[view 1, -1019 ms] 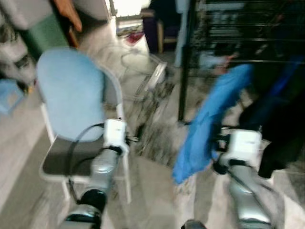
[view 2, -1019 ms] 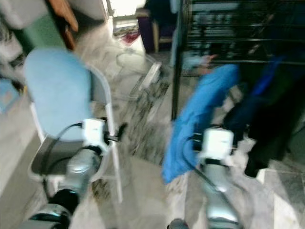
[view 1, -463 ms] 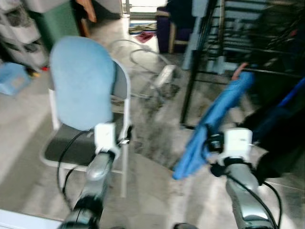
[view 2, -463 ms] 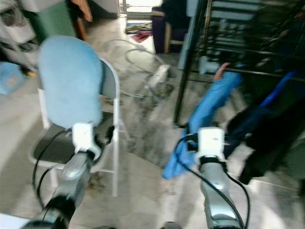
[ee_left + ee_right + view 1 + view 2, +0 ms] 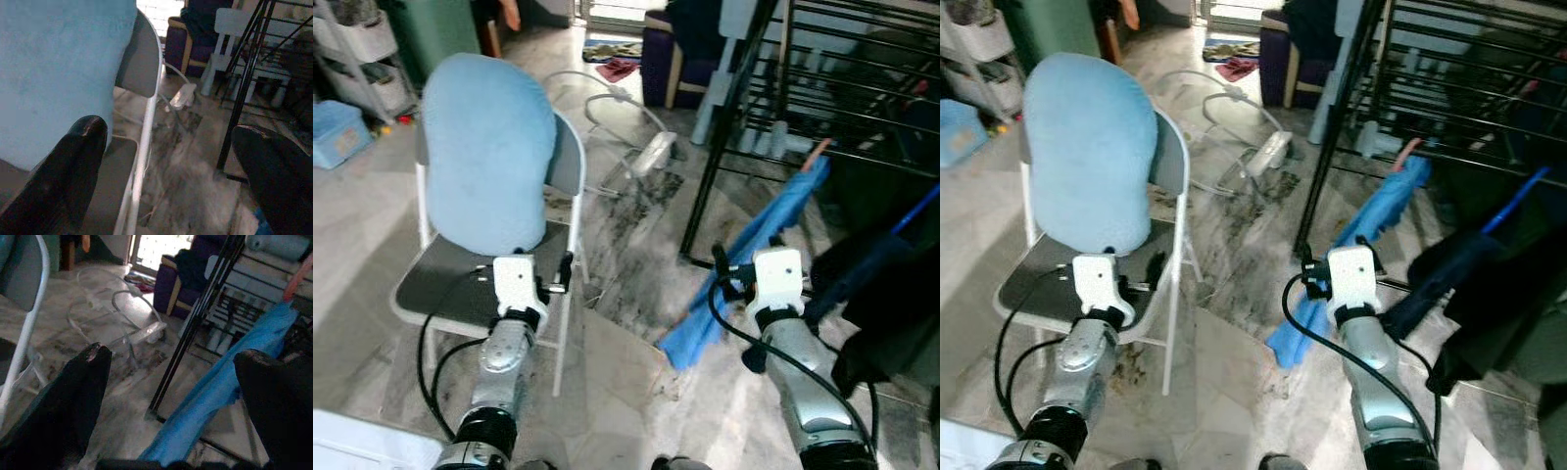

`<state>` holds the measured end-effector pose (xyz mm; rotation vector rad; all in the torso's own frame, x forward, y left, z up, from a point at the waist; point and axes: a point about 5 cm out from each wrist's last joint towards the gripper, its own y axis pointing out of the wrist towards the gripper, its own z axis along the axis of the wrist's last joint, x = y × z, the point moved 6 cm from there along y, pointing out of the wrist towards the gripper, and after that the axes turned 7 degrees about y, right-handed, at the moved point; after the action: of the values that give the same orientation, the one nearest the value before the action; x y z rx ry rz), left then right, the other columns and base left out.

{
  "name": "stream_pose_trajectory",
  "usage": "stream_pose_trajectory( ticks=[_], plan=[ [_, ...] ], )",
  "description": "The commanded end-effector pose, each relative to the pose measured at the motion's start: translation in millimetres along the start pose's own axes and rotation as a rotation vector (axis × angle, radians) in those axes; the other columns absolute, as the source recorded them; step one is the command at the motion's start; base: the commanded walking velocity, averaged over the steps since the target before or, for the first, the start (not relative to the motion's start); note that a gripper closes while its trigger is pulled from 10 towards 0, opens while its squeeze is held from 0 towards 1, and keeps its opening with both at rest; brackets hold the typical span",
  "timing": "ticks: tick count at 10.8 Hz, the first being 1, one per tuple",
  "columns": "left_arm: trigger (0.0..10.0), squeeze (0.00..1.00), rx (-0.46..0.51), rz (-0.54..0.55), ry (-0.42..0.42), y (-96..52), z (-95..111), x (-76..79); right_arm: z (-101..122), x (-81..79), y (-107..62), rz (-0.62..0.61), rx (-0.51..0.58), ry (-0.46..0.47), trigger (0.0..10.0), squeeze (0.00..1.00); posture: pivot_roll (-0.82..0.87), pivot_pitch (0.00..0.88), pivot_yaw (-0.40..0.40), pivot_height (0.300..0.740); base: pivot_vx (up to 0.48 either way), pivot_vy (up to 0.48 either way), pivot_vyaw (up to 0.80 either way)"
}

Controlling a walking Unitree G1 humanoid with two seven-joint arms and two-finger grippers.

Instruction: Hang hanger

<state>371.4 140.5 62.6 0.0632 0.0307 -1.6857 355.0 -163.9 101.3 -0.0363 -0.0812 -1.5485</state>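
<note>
A blue garment (image 5: 771,223) hangs slanting off the black drying rack (image 5: 720,147), with a pink hanger tip (image 5: 816,152) poking out at its top. My right gripper (image 5: 732,266) is held low beside the garment's lower part, open and with nothing between its fingers (image 5: 73,401). The blue garment (image 5: 230,377) and the pink hanger tip (image 5: 301,276) lie just ahead of it. My left gripper (image 5: 564,274) is open too, close to the chair's white frame (image 5: 146,122).
A folding chair (image 5: 460,294) with a light blue cushion (image 5: 489,147) stands at the left. A power strip and cables (image 5: 651,152) lie on the marble floor. Dark clothes (image 5: 891,284) with a blue rod (image 5: 915,211) hang at the right.
The whole picture has shifted and sharpened as the camera moved. Both arms stay held forward, and the blue garment still hangs from the rack.
</note>
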Motion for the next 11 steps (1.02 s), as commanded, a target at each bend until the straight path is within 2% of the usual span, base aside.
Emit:
stream_pose_trajectory(
  ticks=[1, 2, 3, 4, 6, 7, 8, 11],
  plan=[
    [10.0, 0.0, -0.021, -0.025, -0.007, -0.1, -4.1, 6.3, -3.0, 11.2, -1.9, -0.058, -0.009, 0.014, 10.0, 0.0, -0.13, 0.114, -0.007, 0.74, 0.0, 0.0, 0.0],
    [10.0, 0.0, -0.029, -0.051, -0.015, -0.2, -5.0, 14.2, -6.3, 16.9, -7.7, -0.086, -0.012, 0.024, 10.0, 0.0, -0.15, 0.122, 0.011, 0.74, 0.0, 0.0, -0.8],
    [10.0, 0.0, -0.034, -0.08, -0.01, -1.7, -6.4, 17.1, -7.3, 18.8, -12.2, -0.108, -0.008, 0.022, 10.0, 0.0, -0.17, 0.123, 0.021, 0.74, 0.0, 0.0, 0.0],
    [10.0, 0.0, -0.052, -0.068, -0.015, -4.2, -11.9, 14.2, -10.3, 20.3, -15.0, -0.127, -0.013, 0.035, 10.0, 0.0, -0.16, 0.107, 0.005, 0.74, 0.0, 0.0, 0.0],
    [10.0, 0.0, -0.051, -0.035, -0.028, -3.7, -12.8, 11.3, -15.0, 7.4, -12.1, -0.056, -0.031, 0.017, 10.0, 0.0, -0.13, 0.091, -0.027, 0.74, 0.0, 0.0, 0.0],
    [10.0, 0.0, -0.025, -0.014, -0.046, -0.9, -5.3, 9.5, -8.2, 5.2, -8.3, -0.03, -0.015, 0.014, 10.0, 0.0, -0.12, 0.094, -0.025, 0.74, 0.0, 0.0, 0.0],
    [10.0, 0.0, -0.014, -0.04, -0.04, -0.5, -3.1, 11.1, -6.4, 8.5, -5.4, -0.049, -0.011, 0.02, 10.0, 0.0, -0.13, 0.1, -0.028, 0.74, 0.296, 0.0, 0.0],
    [10.0, 0.0, -0.015, -0.085, -0.048, 6.3, 0.1, 24.8, -3.1, 11.9, -6.2, -0.078, 0.002, 0.037, 10.0, 0.0, -0.17, 0.101, -0.004, 0.74, 0.368, 0.0, -0.73]
  ],
)
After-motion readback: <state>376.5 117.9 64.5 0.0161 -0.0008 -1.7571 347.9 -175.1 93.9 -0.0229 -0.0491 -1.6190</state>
